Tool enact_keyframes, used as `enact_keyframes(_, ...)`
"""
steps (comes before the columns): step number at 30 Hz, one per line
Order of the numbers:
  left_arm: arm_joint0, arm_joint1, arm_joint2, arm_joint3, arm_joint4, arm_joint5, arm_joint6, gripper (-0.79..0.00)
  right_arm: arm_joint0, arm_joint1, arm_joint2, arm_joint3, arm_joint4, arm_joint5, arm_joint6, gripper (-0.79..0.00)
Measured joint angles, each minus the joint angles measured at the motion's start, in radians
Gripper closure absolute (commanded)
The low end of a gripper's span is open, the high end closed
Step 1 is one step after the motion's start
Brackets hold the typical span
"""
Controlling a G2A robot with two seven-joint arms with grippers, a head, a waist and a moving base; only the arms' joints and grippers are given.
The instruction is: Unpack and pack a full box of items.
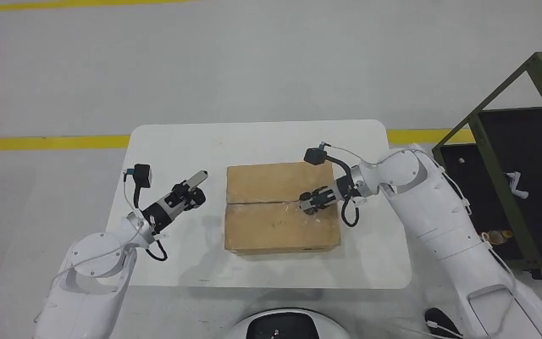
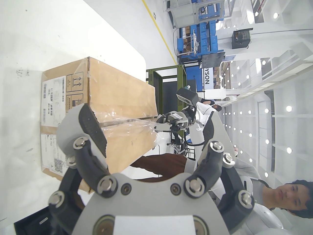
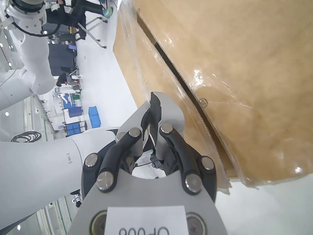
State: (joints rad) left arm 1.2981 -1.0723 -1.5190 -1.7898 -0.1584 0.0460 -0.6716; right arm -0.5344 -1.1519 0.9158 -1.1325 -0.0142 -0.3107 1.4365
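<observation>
While the left claw (image 1: 200,178) gapes wide beside the box (image 1: 271,225), the right claw (image 1: 303,203) rests pinched together on its tape (image 3: 217,91).

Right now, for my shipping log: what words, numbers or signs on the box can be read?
White labels on the box end: too small to read.
Two upward arrows beside them: a sign, no words.
Round stamp by the top seam: unreadable.

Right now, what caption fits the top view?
A closed cardboard box sits on a white table, the right gripper at its taped seam, the left gripper beside it.
</observation>
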Motion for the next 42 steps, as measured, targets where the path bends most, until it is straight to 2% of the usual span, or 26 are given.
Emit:
enact_keyframes(3,-0.01,0.001,0.009,-0.014,-0.002,-0.004,-0.021,-0.785,0.011,-0.003,-0.01,0.012,0.003,-0.005,0.0,0.0)
enact_keyframes(4,-0.013,0.001,0.013,-0.018,-0.001,-0.007,-0.026,-0.736,0.014,-0.003,-0.013,0.015,0.003,-0.006,-0.001,0.0)
enact_keyframes(5,-0.016,0.001,0.018,-0.022,0.002,-0.011,-0.031,-0.785,0.017,-0.004,-0.016,0.018,0.002,-0.008,-0.002,0.0)
enact_keyframes(14,-0.022,0.0,0.033,-0.023,-0.003,-0.01,-0.045,-0.785,0.03,-0.01,-0.039,0.037,0.014,-0.019,-0.026,0.0)
enact_keyframes(26,-0.022,0.0,0.033,-0.024,-0.003,-0.011,-0.044,-0.785,0.056,-0.013,-0.059,0.063,0.028,-0.025,0.006,0.0)
enact_keyframes(31,-0.03,-0.004,0.073,-0.037,0.015,-0.035,-0.015,-0.785,0.059,-0.012,-0.064,0.07,0.029,-0.023,0.016,0.0)
enact_keyframes(32,-0.036,-0.005,0.083,-0.035,0.019,-0.041,-0.014,-0.711,0.059,-0.012,-0.064,0.07,0.03,-0.023,0.015,0.0)
enact_keyframes(33,-0.045,-0.007,0.095,-0.029,0.019,-0.046,-0.01,-0.382,0.059,-0.011,-0.065,0.071,0.03,-0.022,0.013,0.0)
enact_keyframes(34,-0.052,-0.008,0.104,-0.025,0.021,-0.05,-0.008,-0.172,0.059,-0.011,-0.065,0.071,0.031,-0.021,0.012,0.0)
enact_keyframes(35,-0.059,-0.009,0.113,-0.02,0.025,-0.054,-0.006,0.0,0.06,-0.011,-0.066,0.072,0.031,-0.02,0.011,0.0)
enact_keyframes(42,-0.099,-0.021,0.2,0.025,0.065,-0.072,0.031,0.0,0.061,-0.01,-0.071,0.073,0.036,-0.019,0.005,0.0)
